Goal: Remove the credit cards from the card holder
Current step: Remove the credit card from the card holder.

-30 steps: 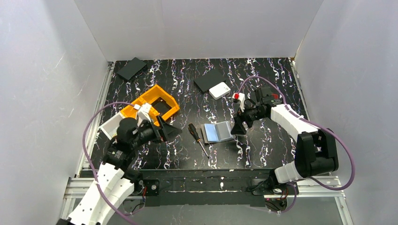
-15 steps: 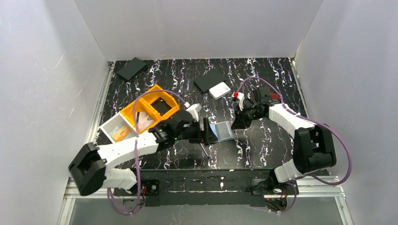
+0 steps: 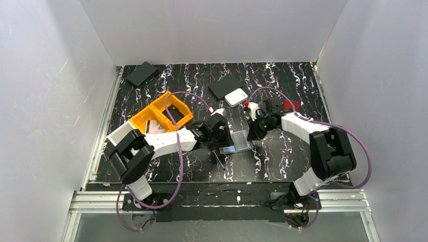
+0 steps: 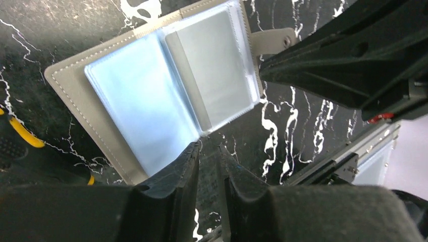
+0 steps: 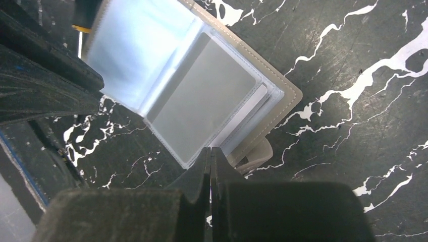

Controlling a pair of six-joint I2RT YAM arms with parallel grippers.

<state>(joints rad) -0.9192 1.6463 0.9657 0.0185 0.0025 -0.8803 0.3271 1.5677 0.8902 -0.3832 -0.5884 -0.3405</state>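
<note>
Only the wrist views show the credit cards (image 5: 202, 111) sleeved inside the open card holder (image 4: 68, 88). Left gripper (image 4: 208, 151) barely ajar, empty; right gripper (image 5: 210, 151) pinched shut.

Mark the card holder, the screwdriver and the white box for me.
card holder (image 4: 146, 101), left wrist view, on its pale blue clear sleeve.
screwdriver (image 4: 22, 135), left wrist view, on the yellow stripe of its handle.
white box (image 3: 235, 97), top view, on the middle of its lid.

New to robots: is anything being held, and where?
Cannot tell: at the card holder, the right end effector is shut by the snap tab, the left end effector nearly shut by the fold.
</note>
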